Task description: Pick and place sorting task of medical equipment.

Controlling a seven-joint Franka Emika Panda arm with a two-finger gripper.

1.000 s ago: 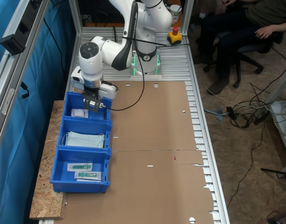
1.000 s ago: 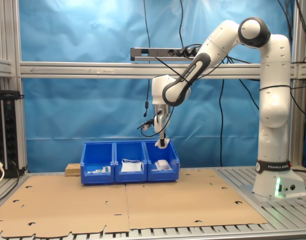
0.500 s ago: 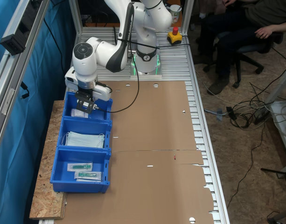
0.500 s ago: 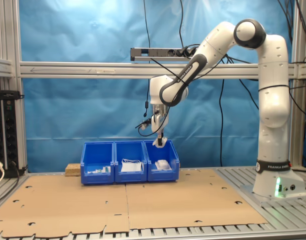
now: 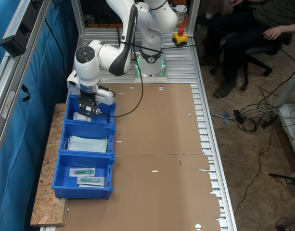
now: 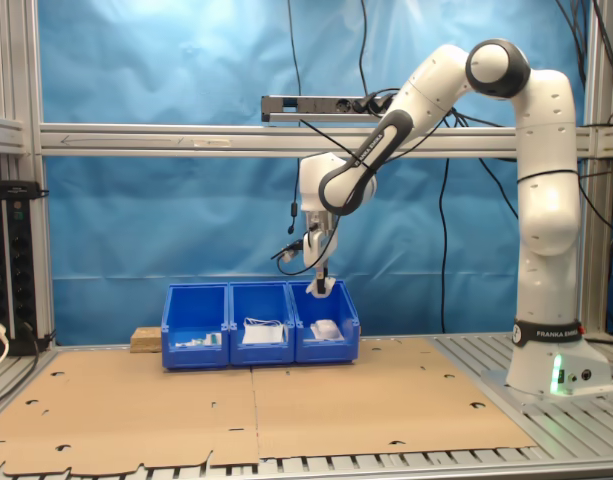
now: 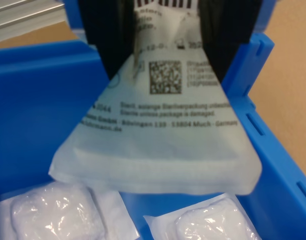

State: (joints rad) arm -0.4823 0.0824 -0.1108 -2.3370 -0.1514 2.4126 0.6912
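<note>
1. Three blue bins (image 5: 84, 154) in a row along one edge of the cardboard-covered bench (image 5: 161, 159), at the first exterior view's left, at the back in the second exterior view (image 6: 261, 325).
2. Hand (image 5: 88, 109) poised over the end bin nearest the arm's base, also seen in the second exterior view (image 6: 319, 285); black fingers (image 7: 105, 35) clamped on the upper edge of a white plastic-wrapped packet (image 7: 160, 135).
3. Packet hanging down from the fingers above the bin's interior, dark print on its face, lower edge free and apart from the bin floor.
4. Two more white packets (image 7: 48, 215) lying on that bin's floor just below the held one, the second (image 7: 212, 225) beside the first.
5. Pale blue face masks (image 5: 87, 143) in the middle bin.
6. Green-tipped items in clear sleeves (image 5: 87, 176) in the bin farthest from the arm's base.
7. Seated person (image 5: 248, 24) at the first exterior view's upper right, well apart from the bench.
</note>
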